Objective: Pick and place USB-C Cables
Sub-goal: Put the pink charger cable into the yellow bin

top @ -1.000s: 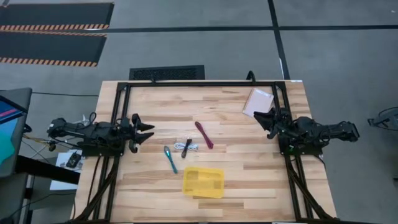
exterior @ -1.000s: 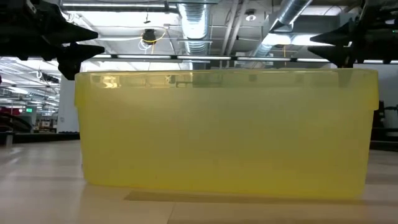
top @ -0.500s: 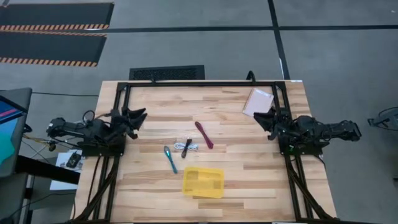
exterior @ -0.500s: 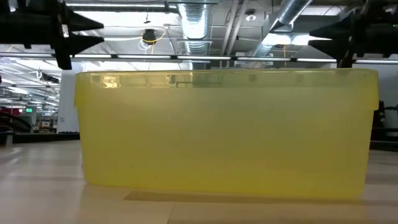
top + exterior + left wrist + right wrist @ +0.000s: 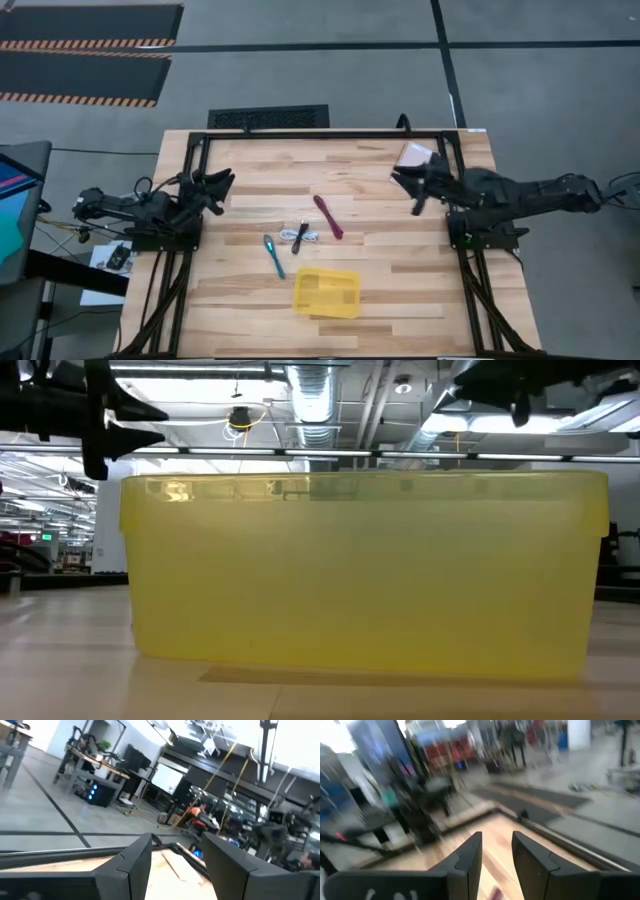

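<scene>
Several short cable bundles lie flat on the wooden table in the high view: dark red cable, teal cable, and black cable lying against the white cable. My left gripper hovers open at the table's left side, pointing up and away from the table. My right gripper is open above the table's right part, right of the dark red cable and in front of the pink packet. Neither touches anything.
A yellow plastic tray sits near the table's near edge, in front of the cables, and fills the low view. A pale pink packet lies at the far right corner. A black frame runs along the table's far and side edges.
My left gripper has drawn back toward the table's left and far edge and tipped upward. My right gripper has reached out from the right edge toward the table's middle, mostly in the last half second. The cables, the tray and the packet have stayed where they were.
</scene>
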`<action>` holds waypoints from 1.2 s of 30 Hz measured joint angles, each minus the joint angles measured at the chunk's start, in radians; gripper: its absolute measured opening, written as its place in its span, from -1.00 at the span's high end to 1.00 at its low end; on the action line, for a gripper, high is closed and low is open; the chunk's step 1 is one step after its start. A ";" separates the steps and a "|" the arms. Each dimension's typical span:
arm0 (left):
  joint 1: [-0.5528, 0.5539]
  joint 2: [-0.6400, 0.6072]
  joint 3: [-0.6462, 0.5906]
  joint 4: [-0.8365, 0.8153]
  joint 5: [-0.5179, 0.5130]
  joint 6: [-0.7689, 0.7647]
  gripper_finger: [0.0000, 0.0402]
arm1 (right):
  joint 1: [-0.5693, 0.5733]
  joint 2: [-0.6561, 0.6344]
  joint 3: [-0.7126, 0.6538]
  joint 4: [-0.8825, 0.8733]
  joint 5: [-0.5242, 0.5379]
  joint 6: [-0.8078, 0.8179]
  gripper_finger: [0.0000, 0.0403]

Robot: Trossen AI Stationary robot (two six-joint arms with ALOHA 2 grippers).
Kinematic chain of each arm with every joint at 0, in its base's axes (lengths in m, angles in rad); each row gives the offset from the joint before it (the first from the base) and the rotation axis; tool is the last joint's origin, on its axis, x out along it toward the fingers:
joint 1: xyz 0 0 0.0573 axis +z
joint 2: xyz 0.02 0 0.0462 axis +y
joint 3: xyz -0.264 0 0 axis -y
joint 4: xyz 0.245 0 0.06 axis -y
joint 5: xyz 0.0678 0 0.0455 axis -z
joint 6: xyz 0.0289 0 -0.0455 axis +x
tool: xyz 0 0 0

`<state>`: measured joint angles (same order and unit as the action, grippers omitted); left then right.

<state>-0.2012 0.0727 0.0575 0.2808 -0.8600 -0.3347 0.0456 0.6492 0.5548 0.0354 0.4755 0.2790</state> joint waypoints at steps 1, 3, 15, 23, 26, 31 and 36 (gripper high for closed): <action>-0.001 0.010 0.013 -0.018 0.015 -0.009 0.19 | -0.007 0.053 0.040 -0.038 0.000 0.000 0.34; -0.001 0.051 0.050 -0.052 0.048 -0.041 0.19 | -0.020 0.148 0.111 -0.121 0.000 0.017 0.34; 0.000 0.737 0.434 -0.268 0.122 -0.174 0.18 | -0.082 0.563 0.229 -0.234 -0.003 0.225 0.20; 0.000 1.124 0.584 -0.265 0.112 -0.144 -0.09 | -0.015 0.819 0.229 -0.128 -0.043 0.281 -0.19; 0.000 1.214 0.610 -0.264 0.090 -0.156 -0.22 | 0.006 0.901 0.229 -0.050 -0.058 0.288 -0.29; 0.000 1.299 0.651 -0.264 0.094 -0.147 -0.29 | 0.027 1.017 0.229 0.102 -0.059 0.290 -0.31; 0.000 1.320 0.674 -0.263 0.093 -0.145 -0.29 | 0.024 1.099 0.235 0.185 -0.057 0.290 -0.31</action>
<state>-0.2012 1.3930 0.7313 0.0179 -0.7666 -0.4797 0.0696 1.7485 0.7896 0.2205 0.4185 0.5686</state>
